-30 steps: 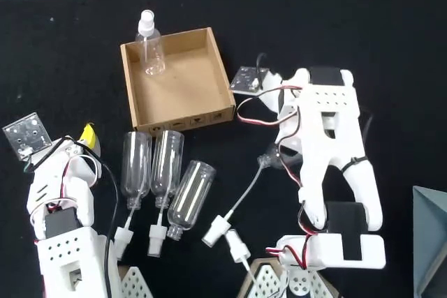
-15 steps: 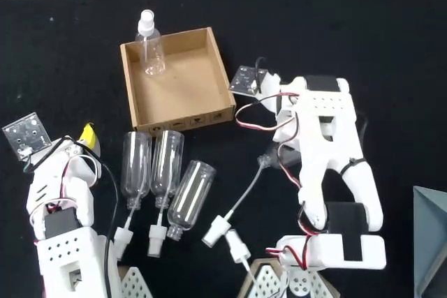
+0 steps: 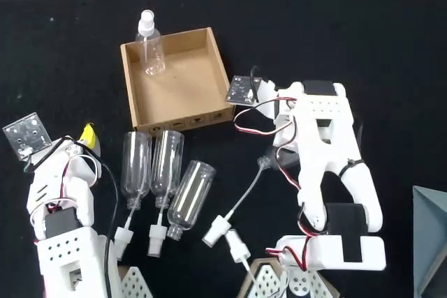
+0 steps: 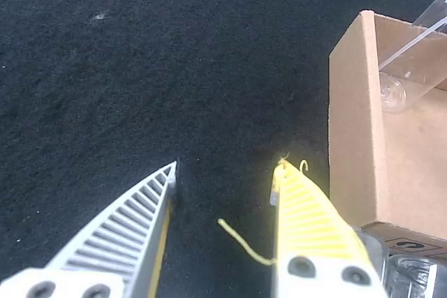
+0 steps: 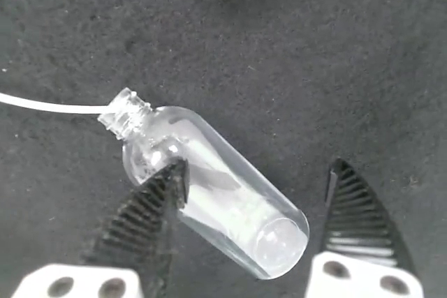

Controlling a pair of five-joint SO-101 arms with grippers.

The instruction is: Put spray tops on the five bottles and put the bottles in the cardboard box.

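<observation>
While your R gripper [image 5: 260, 167] hangs w/ its jaws apart over the fifth bottle [image 5: 216, 186], that bottle lies on its side on the black mat [image 5: 293, 33], uncapped. One finger [image 5: 150, 221] overlaps its flank; the other stands off to the side, not touching. A thin dip tube [image 5: 49, 105] reaches the open mouth; can't tell if the tip is inside. In the high view that tube runs back to a white spray top [image 3: 216, 228] lying on the mat, and your R arm [image 3: 321, 151] covers the bottle itself.

Your L gripper [image 4: 226, 167] is spread open too, nothing btwn its fingers, low over bare mat just beside the cardboard box [image 4: 353, 123]. One of its fingers carries yellow tape.

A capped bottle [image 3: 149, 50] rests at the box's far-left corner, base inside, spray head past the rim. Three more lie side by side on the mat just in front of the box. The left bottle [image 3: 135, 162] and middle bottle [image 3: 167, 162] each have a spray top just off the neck w/ a thin tube leading to the mouth. The third bottle [image 3: 190, 190] sits angled beside them, uncapped. A loose spray top [image 3: 237, 246] lies near the R arm's base.
</observation>
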